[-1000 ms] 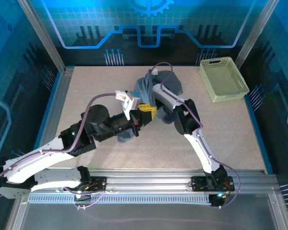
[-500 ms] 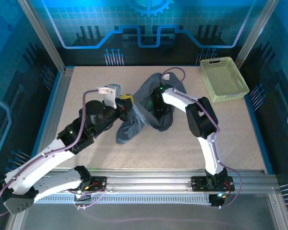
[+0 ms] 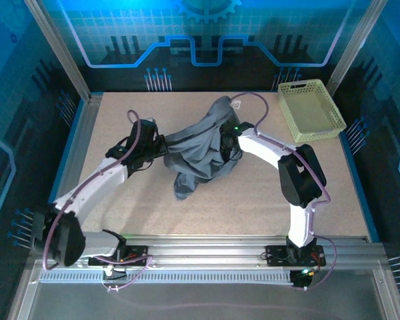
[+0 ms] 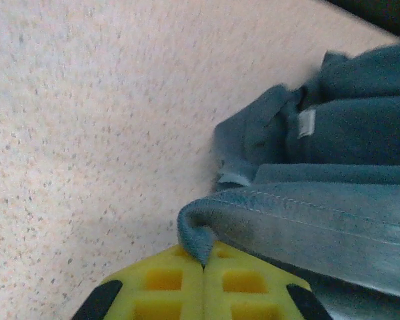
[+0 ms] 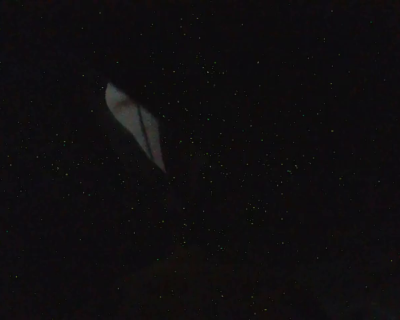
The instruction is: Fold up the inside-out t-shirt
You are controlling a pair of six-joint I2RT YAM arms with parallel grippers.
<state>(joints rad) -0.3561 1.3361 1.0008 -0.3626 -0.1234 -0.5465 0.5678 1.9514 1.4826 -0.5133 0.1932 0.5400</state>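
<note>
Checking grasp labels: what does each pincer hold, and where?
Left pincer pinches the t-shirt by its folded hem. Right pincer, shut, is buried in cloth; its hold cannot be told.

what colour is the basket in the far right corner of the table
Pale yellow-green; the basket shows best in the top external view.

Near half of the table (image 3: 253, 207), between the two arm bases, is open — I can pass there. Mid-table is blocked by the inside-out t-shirt (image 3: 200, 150), bunched and draped over the right arm (image 3: 300, 177) at its wrist. The left arm (image 3: 93, 190) slants across the left side. The basket (image 3: 311, 110) fills the far right corner — the far left corner is bare.
</note>
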